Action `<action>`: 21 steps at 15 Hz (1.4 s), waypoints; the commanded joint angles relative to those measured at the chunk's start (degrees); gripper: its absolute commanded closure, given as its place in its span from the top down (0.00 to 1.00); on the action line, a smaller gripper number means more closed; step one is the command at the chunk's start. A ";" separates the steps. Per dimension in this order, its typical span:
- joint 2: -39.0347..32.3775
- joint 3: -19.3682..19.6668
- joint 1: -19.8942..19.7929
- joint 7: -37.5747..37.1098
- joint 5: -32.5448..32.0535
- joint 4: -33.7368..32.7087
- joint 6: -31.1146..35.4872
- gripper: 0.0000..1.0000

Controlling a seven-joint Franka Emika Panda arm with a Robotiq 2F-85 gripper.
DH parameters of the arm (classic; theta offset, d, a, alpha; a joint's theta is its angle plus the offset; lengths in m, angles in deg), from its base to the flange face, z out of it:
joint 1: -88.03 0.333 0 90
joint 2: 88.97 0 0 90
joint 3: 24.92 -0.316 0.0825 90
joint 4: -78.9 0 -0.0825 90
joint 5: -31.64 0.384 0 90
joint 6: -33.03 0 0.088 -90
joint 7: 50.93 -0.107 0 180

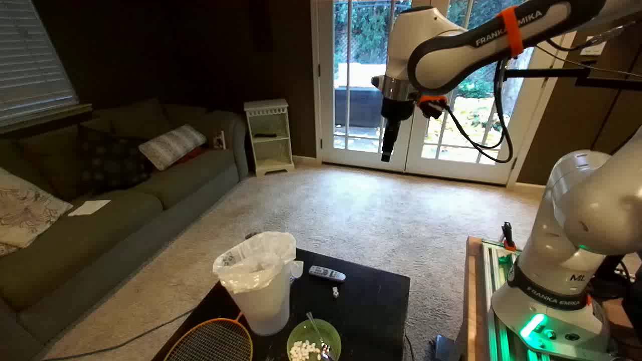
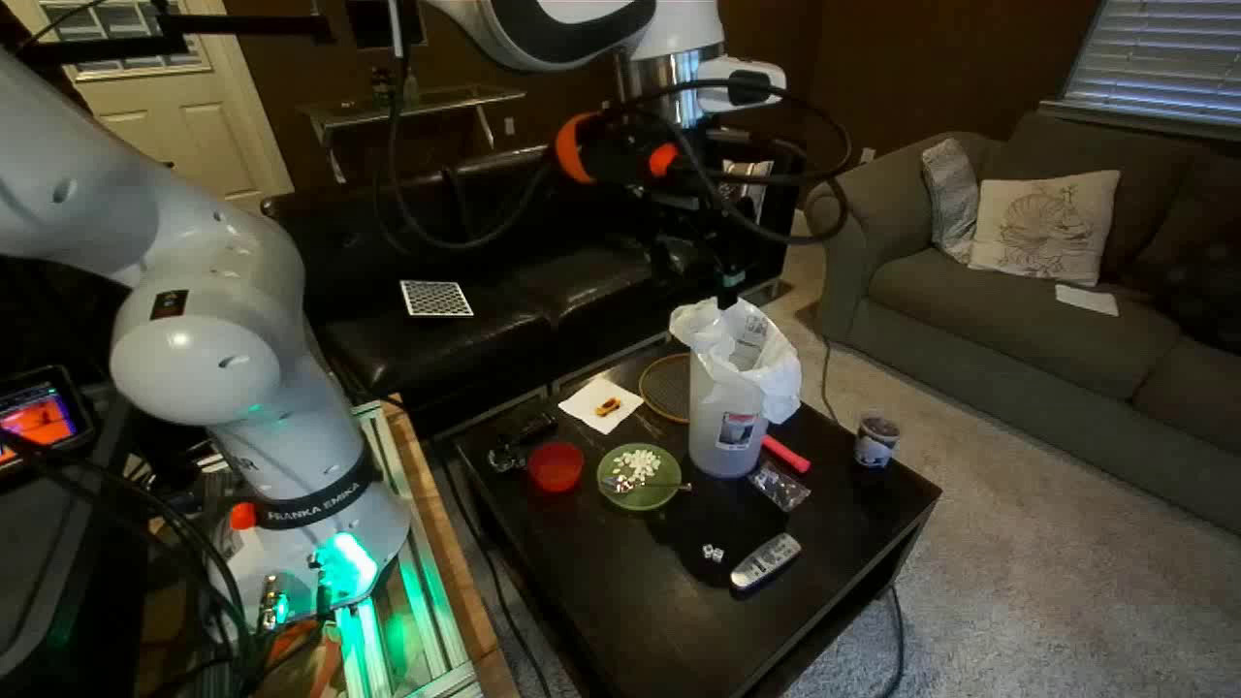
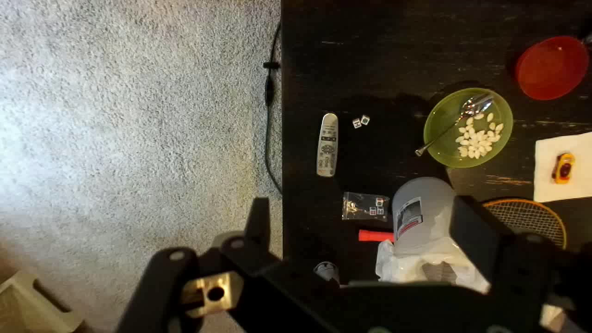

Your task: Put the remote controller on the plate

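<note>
The remote controller is a slim silver-grey bar with dark buttons, lying flat on the dark table. It also shows in an exterior view and in the wrist view. The green plate lies on the same table, holding small white pieces and a metal spoon. It shows in both exterior views. My gripper hangs in the air, pointing down, well above the table. In the wrist view the gripper has its fingers wide apart with nothing between them. It touches neither remote nor plate.
A tall white bag-lined bin stands beside the plate. Two small dice lie near the remote. A clear bag, red bowl, racket, cup and napkin with a toy car are on the table.
</note>
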 commanded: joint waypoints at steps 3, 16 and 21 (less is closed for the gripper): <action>-0.01 -0.09 -0.06 0.04 0.08 -0.10 -0.15 1.00; -28.93 2.32 6.43 14.24 10.84 -0.88 29.46 1.00; -32.16 -0.14 4.82 16.88 15.26 0.17 30.70 1.00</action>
